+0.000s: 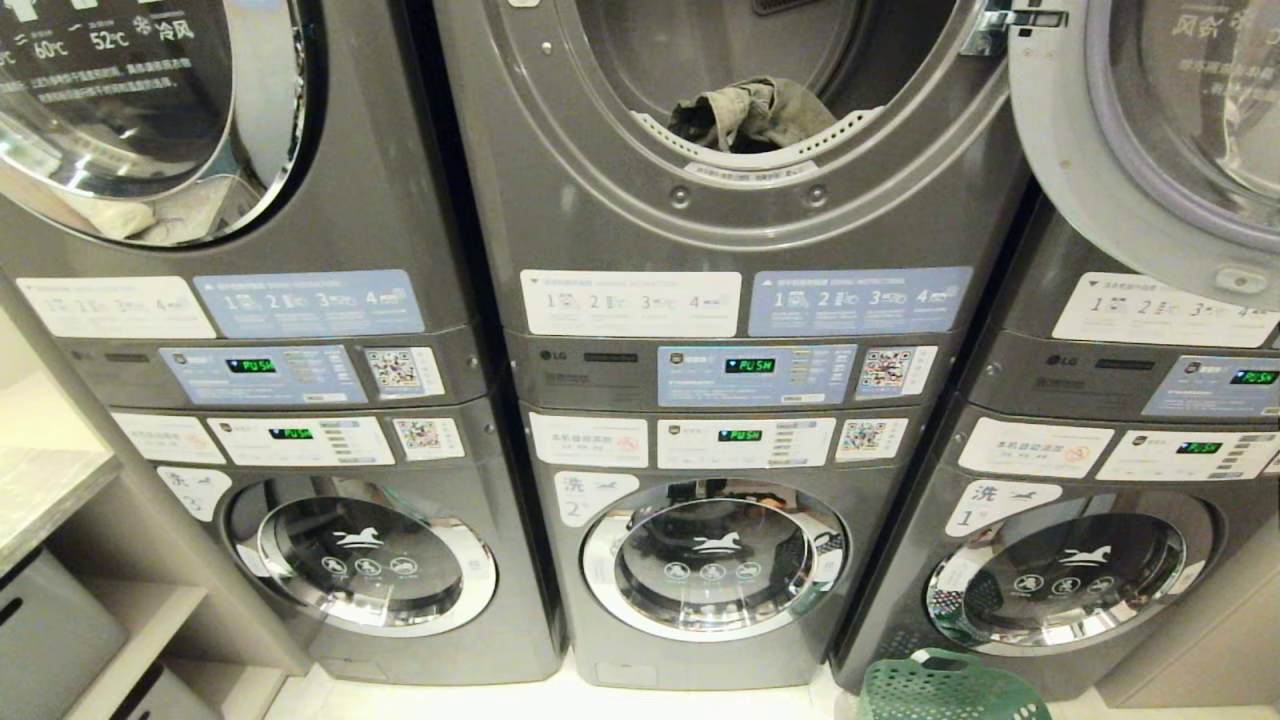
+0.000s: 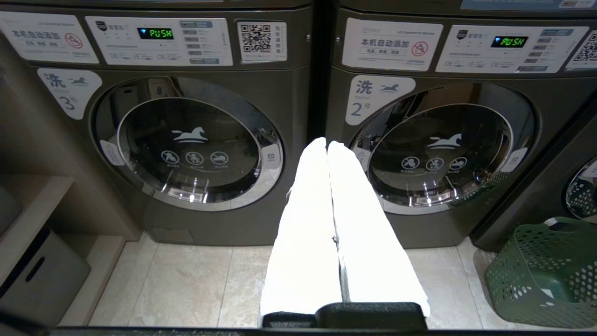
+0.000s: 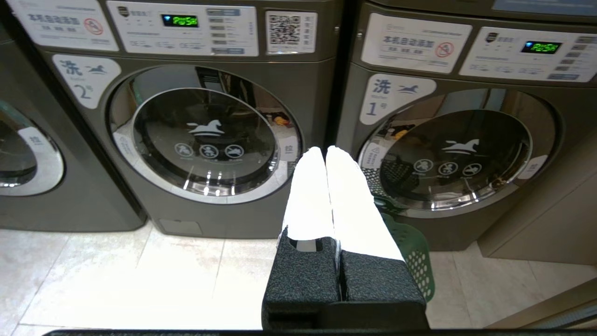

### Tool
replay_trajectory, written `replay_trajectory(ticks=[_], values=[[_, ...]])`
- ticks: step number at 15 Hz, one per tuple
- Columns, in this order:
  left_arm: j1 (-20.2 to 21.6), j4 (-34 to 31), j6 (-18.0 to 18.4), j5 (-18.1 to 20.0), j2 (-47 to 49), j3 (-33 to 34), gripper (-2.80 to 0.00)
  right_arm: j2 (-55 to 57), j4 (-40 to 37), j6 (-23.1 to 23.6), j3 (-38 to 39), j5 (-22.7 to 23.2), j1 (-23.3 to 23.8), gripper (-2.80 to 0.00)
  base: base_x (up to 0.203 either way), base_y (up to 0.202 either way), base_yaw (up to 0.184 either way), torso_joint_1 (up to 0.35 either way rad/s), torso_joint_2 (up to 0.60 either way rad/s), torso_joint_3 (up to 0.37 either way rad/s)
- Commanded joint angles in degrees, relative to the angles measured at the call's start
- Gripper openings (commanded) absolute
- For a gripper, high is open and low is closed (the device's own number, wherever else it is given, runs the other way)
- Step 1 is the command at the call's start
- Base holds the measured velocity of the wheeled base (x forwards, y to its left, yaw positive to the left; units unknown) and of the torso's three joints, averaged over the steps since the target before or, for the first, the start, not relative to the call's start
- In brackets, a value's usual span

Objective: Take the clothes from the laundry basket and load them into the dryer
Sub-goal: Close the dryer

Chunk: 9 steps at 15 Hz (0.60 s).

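**Both end effectors together and empty, one garment already in the drum**

Left end effector shows in its wrist view with its two white fingers pressed together on nothing, aimed at the seam between washers 3 and 2. Right end effector is likewise together and empty, pointing between washers 2 and 1. Neither arm appears in the head view, which suggests both are parked low and clear of the doors.

At the top centre of the head view, the middle dryer stands with its round door swung wide to the upper right, presumably left that way for loading. A crumpled olive-grey garment lies on the lip of the drum, just inside the opening.

The green laundry basket sits on the tiled floor at the lower right of the head view, in front of washer 1 and close beside the dryer stack. In the left wrist view its inside looks empty, so the loading seems largely done.

Much is cut off: the basket's near side runs out of the head view, the dryer's drum is seen only at its lower rim, and the right fingers cover most of the basket in the right wrist view.
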<state>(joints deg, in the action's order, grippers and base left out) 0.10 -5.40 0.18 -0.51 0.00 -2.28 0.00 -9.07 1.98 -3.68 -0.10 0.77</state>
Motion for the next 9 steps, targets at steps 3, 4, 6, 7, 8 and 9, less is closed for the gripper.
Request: replay_trajectory(ticks=[3,4,6,7,8,9], values=[[0.0,0.0,0.0,0.0,0.1,0.0,-2.80,0.1,-0.1,0.0,0.0,0.0,0.0,-2.80,0.000,-0.197,0.002,0.002,0.00,0.006],[0.0,0.0,0.0,0.0,0.1,0.0,-2.80,0.1,-0.1,0.0,0.0,-0.1,0.0,-2.80,0.000,-0.191,0.000,0.000,0.00,0.002],[0.0,0.0,0.0,0.0,0.1,0.0,-2.80,0.1,-0.1,0.0,0.0,0.0,0.0,-2.80,0.000,-0.196,0.002,0.001,0.01,0.004],[0.0,0.0,0.0,0.0,0.1,0.0,-2.80,0.1,-0.1,0.0,0.0,0.0,0.0,-2.80,0.000,-0.194,0.003,-0.002,0.00,0.003],[0.0,0.0,0.0,0.0,0.1,0.0,-2.80,0.1,-0.1,0.0,0.0,-0.1,0.0,-2.80,0.000,-0.191,0.003,0.002,0.01,0.002],[0.0,0.0,0.0,0.0,0.1,0.0,-2.80,0.1,-0.1,0.0,0.0,-0.1,0.0,-2.80,0.000,-0.196,0.002,0.007,0.01,0.012]])
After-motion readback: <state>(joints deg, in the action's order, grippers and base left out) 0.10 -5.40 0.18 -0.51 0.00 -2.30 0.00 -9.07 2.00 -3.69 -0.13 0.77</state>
